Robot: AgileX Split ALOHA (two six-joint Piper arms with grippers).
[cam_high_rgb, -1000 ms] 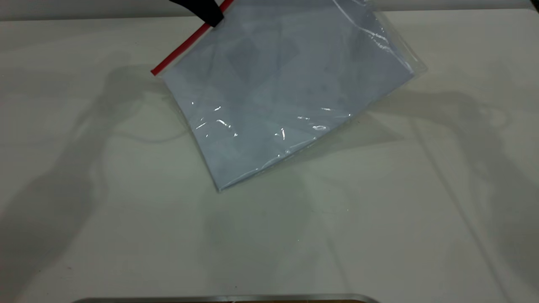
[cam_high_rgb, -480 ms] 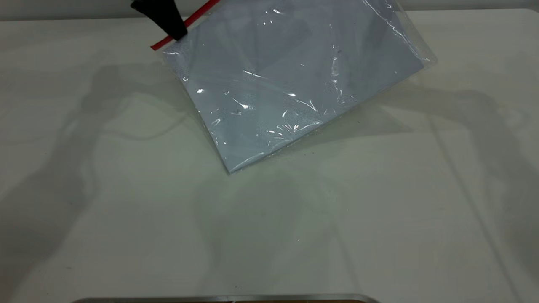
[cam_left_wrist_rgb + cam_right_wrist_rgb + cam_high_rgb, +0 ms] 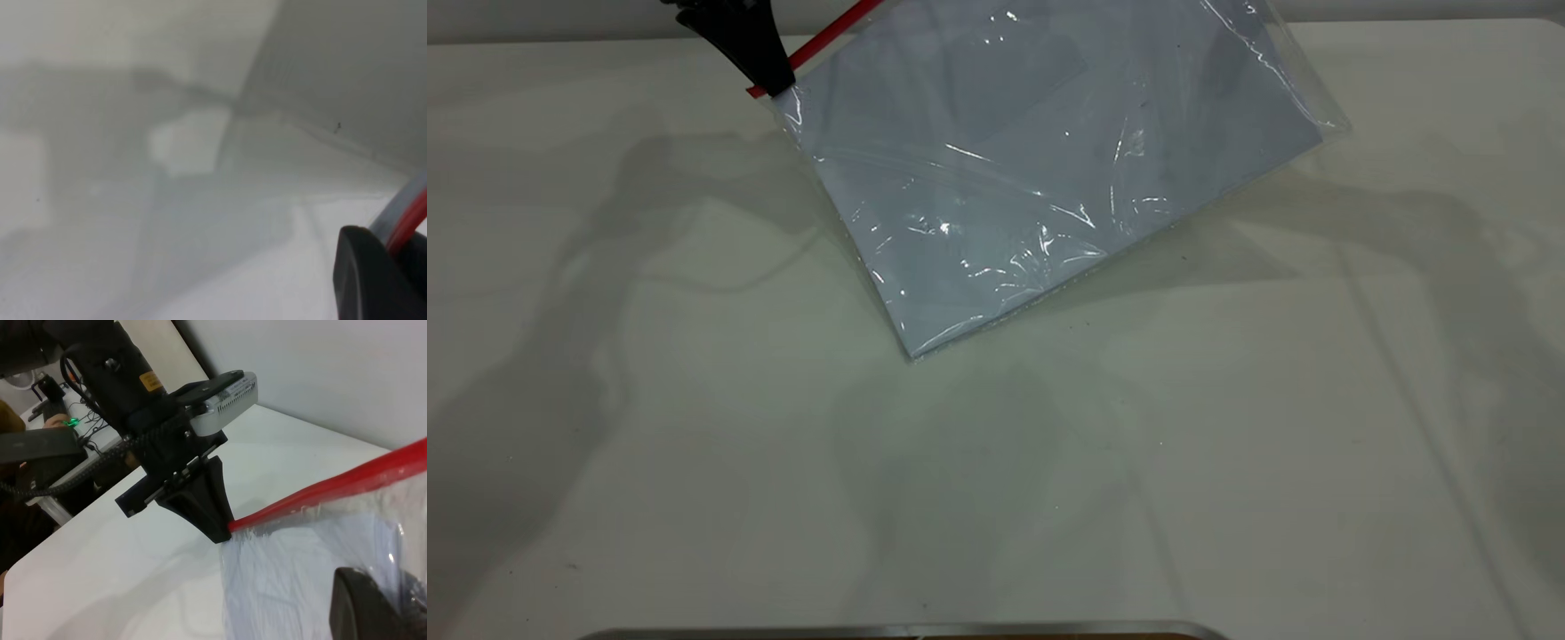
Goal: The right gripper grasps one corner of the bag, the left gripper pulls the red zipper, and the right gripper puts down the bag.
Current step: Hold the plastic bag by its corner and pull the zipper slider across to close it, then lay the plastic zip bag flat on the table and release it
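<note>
1. Exterior view: the bag (image 3: 1049,169) hangs tilted above the white tabletop (image 3: 1227,462), its lowest corner touching or nearly touching the surface near the middle, its upper part running out of the top edge. The red zipper (image 3: 827,40) slants along the bag's upper left edge. The left pincer (image 3: 772,84), black and tapered, sits at the lower end of that red strip, its tips closed down on it. Pale blue-grey paper sheets (image 3: 1005,231) show through the clear plastic. The right pincer is not seen here.

2. Left wrist view: both black fingertips (image 3: 367,280) of the left pincer show at the frame's corner, with the red zipper (image 3: 410,227) and a clear plastic edge passing right against them. Behind lies the pale tabletop (image 3: 133,200), shadowed.

3. Right wrist view: the left pincer (image 3: 223,530) points down, clamped on the end of the red zipper (image 3: 333,487), at the bag's far corner. The bag (image 3: 300,580) spreads below with paper inside. A dark jaw of the right pincer (image 3: 373,607) lies against the plastic in the foreground; whether it grips I cannot tell.
</note>
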